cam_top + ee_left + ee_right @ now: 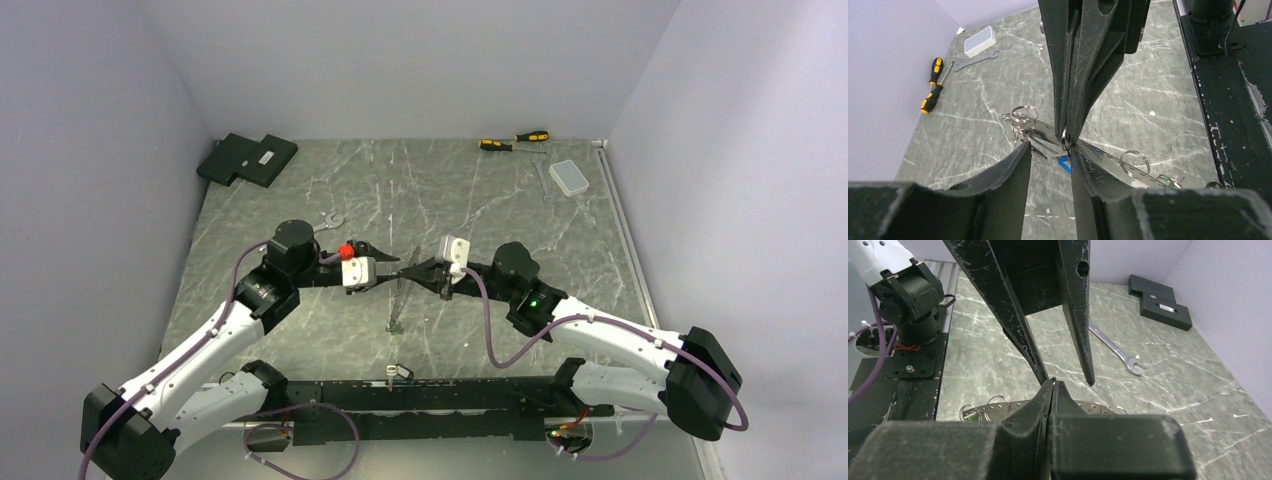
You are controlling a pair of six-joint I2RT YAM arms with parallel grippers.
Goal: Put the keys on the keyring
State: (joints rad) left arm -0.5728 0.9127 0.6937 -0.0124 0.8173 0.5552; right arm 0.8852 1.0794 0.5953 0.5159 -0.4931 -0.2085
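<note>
The keyring (397,305) shows as a long silvery perforated band (1111,160) carrying several split rings, stretched over the table under both grippers. My right gripper (1066,141) reaches in from the right, shut on a small split ring (1065,139). The blue key (1064,164) shows just below that ring. The green key (1168,180) is at the band's near end. My left gripper (1050,148) is open, tip to tip with the right one, with the small ring between its fingers. In the right wrist view my shut right gripper (1052,382) hides the band's middle (1015,407).
A silver wrench (330,220) lies behind the left arm and black boxes (248,158) sit at the back left. Two yellow-and-black screwdrivers (515,140), a second wrench (541,180) and a white box (570,177) are at the back right.
</note>
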